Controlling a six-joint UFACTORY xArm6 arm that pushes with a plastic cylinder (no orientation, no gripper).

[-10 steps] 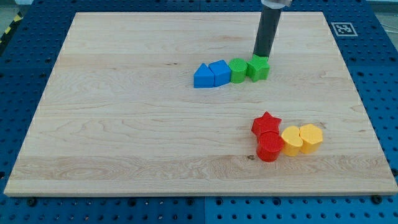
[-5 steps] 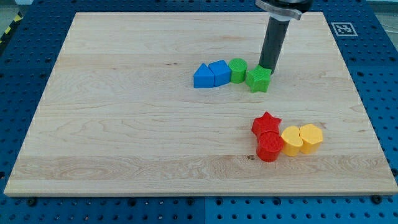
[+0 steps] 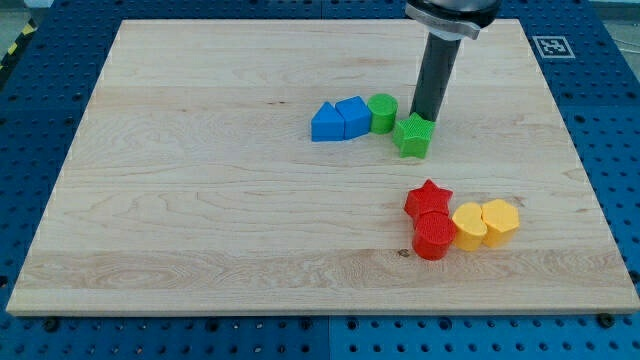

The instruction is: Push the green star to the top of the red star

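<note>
Camera view only, landmark = the red ridged plastic star block [image 3: 428,198] on the pale wooden board [image 3: 200,200]

The green ridged plastic star block [image 3: 413,135] sits toward the view's top of the red star, well apart, slightly to the view's left of it. My tip [image 3: 425,117] is touching the green star's far edge, on the side away from the red star. No gripper on this rig, just a bare rod, so nothing is grasped or released; contact is a push only

Handling, as a judgement: the green star looks small, light, rigid, and should slide easily on smooth wood. You can't grip it, so push on the far face near its centreline; the points will make it spin if you hit off-centre

Touching the red star: a red round ridged block [image 3: 434,238] on the bottom side, with two yellow blocks [image 3: 486,223] just to the view's right

A green round block [image 3: 382,112] and two blue blocks [image 3: 337,120] sit beside the green star, further to the view's left

No containers in view
</note>
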